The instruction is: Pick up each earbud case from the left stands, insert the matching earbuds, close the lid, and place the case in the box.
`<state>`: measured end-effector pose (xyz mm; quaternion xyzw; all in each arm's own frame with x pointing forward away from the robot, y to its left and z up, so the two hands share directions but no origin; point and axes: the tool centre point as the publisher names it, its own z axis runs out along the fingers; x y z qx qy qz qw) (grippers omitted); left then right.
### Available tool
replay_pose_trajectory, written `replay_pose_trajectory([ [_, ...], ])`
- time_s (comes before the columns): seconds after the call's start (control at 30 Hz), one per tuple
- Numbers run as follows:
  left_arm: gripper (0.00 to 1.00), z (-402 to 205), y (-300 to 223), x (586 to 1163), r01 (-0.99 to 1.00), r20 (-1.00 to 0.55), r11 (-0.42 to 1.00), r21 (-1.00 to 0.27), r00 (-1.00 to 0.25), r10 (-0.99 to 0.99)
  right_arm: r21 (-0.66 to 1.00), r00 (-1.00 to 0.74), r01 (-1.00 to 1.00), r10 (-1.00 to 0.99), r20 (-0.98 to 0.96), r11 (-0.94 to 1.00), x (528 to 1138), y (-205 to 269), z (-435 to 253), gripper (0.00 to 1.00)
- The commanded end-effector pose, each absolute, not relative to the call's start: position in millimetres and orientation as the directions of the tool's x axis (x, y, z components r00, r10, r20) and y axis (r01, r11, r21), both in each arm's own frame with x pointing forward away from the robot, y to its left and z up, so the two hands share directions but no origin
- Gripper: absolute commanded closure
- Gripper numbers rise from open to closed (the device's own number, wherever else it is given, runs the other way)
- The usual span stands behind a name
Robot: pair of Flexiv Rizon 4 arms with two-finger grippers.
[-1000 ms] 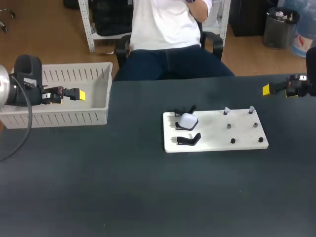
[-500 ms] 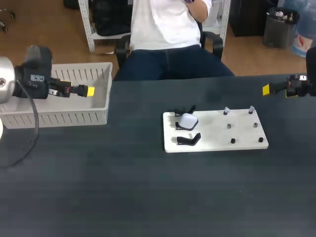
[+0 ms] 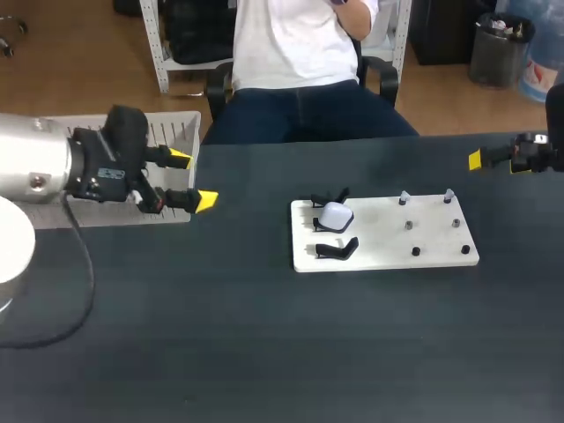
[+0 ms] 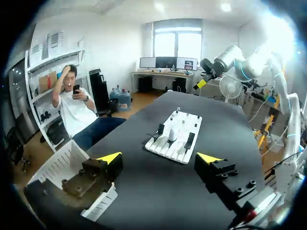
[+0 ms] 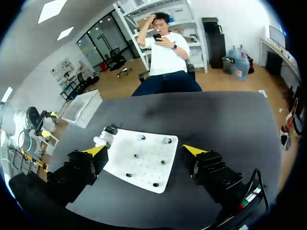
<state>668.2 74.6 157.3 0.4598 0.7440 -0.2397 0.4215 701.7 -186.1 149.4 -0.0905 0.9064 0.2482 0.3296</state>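
The worktop (image 3: 264,352) is finished in matt black. A white board (image 3: 388,242) is fitted with black stands (image 3: 337,250) and a white earbud case (image 3: 335,215). The box (image 3: 176,132) is pale grey with vertical slats. The left hand (image 3: 193,181) and right hand (image 5: 144,149) are black, tipped in bright yellow.

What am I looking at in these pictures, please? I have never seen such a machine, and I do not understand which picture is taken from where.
It is a robot with two arms at a dark table. One picture looks down from above and behind it; the other two come from cameras on its wrists. The left arm's yellow-tipped fingers stand open by a white box; the right arm's fingers stand open over the table's right side. Both hold nothing. In the middle lies a white board with black stands, one bearing a white earbud case.
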Motion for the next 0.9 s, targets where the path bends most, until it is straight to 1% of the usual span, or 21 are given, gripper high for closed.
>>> replay_pose_trajectory([
  [0.03,0.0,139,50,680,0.953,-0.928,0.2,0.227,0.15,0.341,0.39,-0.767,-0.328,-0.001,-0.642,0.861,702,-186,149,0.0],
  [0.3,0.0,117,12,677,0.96,-0.909,0.194,0.202,0.11,0.402,0.39,-0.767,-0.328,-0.001,-0.642,0.861,702,-186,149,0.0],
  [0.63,0.0,96,-20,678,0.968,-0.895,0.193,0.159,0.059,0.441,0.39,-0.767,-0.328,-0.001,-0.642,0.861,702,-186,149,0.0],
  [0.9,0.0,80,-49,673,0.981,-0.853,0.138,0.138,0.047,0.519,0.39,-0.767,-0.328,-0.001,-0.642,0.861,702,-186,149,0.0],
])
